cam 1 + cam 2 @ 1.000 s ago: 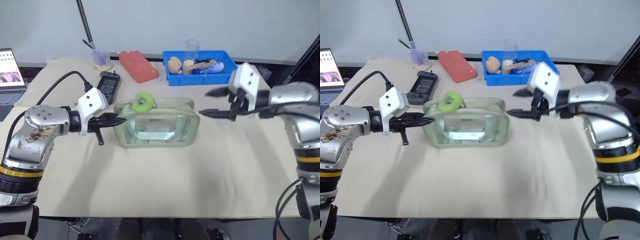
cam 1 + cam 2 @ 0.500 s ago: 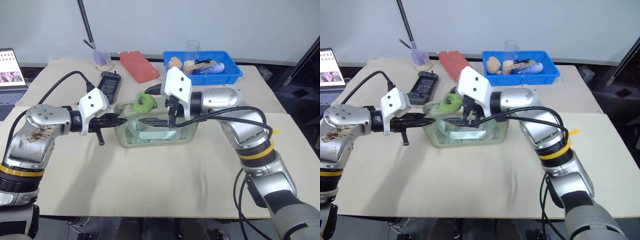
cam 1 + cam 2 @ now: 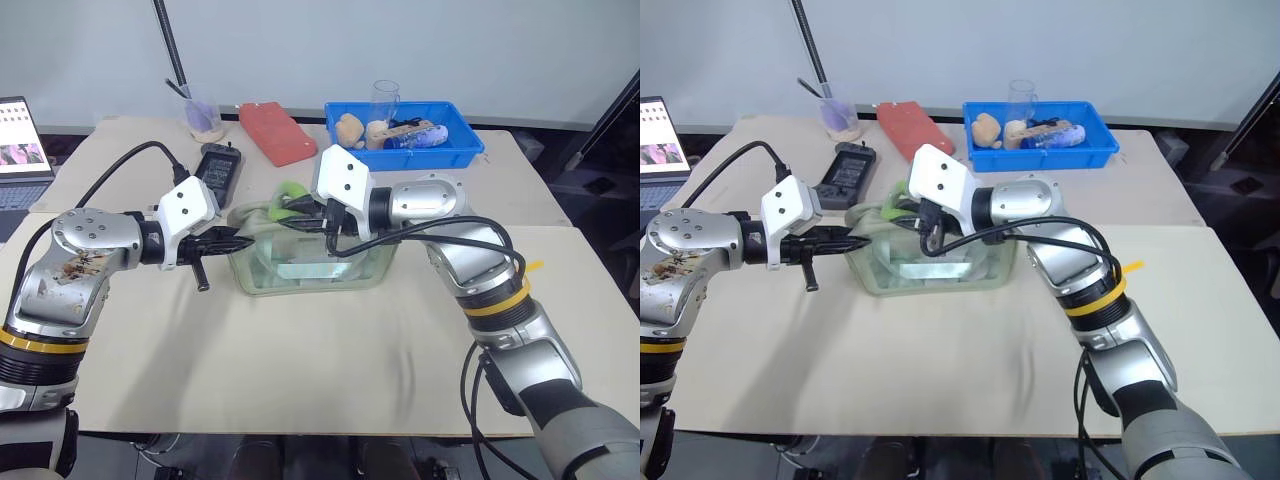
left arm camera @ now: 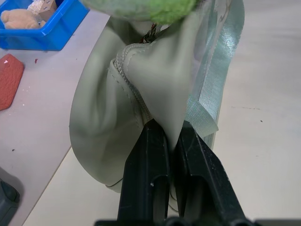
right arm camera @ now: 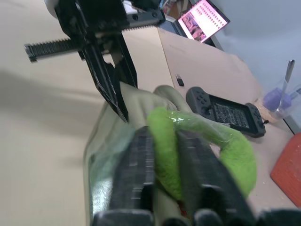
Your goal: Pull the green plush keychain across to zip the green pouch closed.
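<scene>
Green plush keychain [image 5: 164, 141]: a lime, fuzzy ring, sitting on top of the green pouch [image 3: 310, 262] near that pouch's left end, and being squeezed between the two black fingers [image 5: 136, 165] of the right gripper [image 3: 296, 205], which are closing tight on the plush. Green pouch: pale sage fabric with a clear window panel, resting at the middle of the tan table [image 3: 300, 370], its long side running from nine to three o'clock. The left gripper [image 3: 235, 241] is reaching in from nine o'clock and pinching a fold of fabric at the pouch's left end, its fingers [image 4: 148, 155] pressing together on the cloth. The right arm is coming across from three o'clock, lying over the pouch's top. Other stock on the table: a blue tray [image 3: 460, 150] holding small tan plush toys [image 3: 349, 129] at one o'clock, a red case [image 3: 276, 132] at twelve, a black controller [image 3: 217, 168] at eleven, just beside the pouch, and a small cup [image 3: 203, 119] behind it. A laptop [image 3: 20, 150] is standing open at ten o'clock.
</scene>
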Controlling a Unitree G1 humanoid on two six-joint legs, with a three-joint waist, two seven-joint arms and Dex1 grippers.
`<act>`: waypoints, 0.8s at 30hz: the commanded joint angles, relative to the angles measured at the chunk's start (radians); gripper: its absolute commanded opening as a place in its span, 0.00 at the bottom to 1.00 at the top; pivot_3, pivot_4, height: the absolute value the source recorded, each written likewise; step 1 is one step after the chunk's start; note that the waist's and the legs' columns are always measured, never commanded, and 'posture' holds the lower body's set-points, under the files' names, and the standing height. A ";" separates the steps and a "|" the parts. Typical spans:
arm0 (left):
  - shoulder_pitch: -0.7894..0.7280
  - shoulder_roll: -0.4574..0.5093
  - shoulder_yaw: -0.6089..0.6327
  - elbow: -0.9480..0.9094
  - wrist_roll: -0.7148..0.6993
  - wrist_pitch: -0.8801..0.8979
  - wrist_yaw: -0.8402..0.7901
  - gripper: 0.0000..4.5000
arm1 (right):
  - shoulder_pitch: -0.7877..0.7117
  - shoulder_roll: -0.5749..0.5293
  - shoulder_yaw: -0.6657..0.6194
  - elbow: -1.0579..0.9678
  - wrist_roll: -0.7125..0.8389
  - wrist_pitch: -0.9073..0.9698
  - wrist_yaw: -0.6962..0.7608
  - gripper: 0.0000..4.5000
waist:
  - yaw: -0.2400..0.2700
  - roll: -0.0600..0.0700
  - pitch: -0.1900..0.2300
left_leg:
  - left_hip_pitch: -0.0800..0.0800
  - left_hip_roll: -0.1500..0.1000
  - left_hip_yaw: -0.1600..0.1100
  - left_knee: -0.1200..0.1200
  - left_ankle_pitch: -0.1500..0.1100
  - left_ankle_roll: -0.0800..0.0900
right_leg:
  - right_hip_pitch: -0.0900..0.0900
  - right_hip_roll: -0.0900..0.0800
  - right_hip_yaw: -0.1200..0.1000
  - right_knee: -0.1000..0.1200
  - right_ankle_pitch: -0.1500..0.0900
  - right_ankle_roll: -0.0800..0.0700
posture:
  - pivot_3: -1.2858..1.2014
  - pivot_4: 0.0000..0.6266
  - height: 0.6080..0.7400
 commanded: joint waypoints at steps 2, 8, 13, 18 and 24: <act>-0.009 0.000 0.002 -0.007 0.001 -0.005 -0.003 0.00 | -0.015 -0.012 -0.083 -0.019 0.046 0.016 0.007 0.01 | 0.000 0.000 0.000 | 0.000 0.000 0.000 0.000 0.000 0.000 | 0.000 0.000 0.000 0.000 0.000 0.000 | 0.52 0.24 1.00; -0.012 0.007 0.007 0.053 0.025 -0.053 -0.006 0.00 | -0.022 -0.141 -0.244 -0.036 0.067 0.132 -0.060 0.01 | 0.005 0.000 0.000 | 0.000 0.000 0.000 0.000 0.000 0.000 | 0.000 -0.001 0.000 0.000 0.000 0.000 | 0.52 0.24 1.00; -0.026 0.016 0.011 0.102 0.025 -0.093 -0.025 0.00 | 0.029 -0.281 -0.315 -0.044 0.056 0.172 -0.096 0.01 | 0.000 0.000 0.000 | 0.001 0.000 0.000 -0.001 0.000 0.000 | 0.000 -0.001 0.000 0.000 -0.005 -0.008 | 0.52 0.24 1.00; -0.083 0.021 -0.008 0.197 0.048 -0.147 -0.064 0.00 | 0.117 -0.438 -0.377 0.011 -0.003 0.146 -0.139 0.01 | -0.001 0.000 0.000 | 0.000 0.000 0.000 -0.001 0.000 0.000 | 0.000 -0.001 0.000 0.000 -0.005 -0.008 | 0.52 0.24 1.00; -0.149 -0.006 -0.039 0.299 0.061 -0.199 -0.096 0.00 | 0.319 -0.425 -0.355 0.018 -0.036 0.088 -0.224 0.01 | -0.003 0.000 0.000 | 0.000 0.000 0.000 -0.001 0.000 0.000 | 0.000 0.000 0.000 0.000 -0.006 -0.006 | 0.52 0.24 1.00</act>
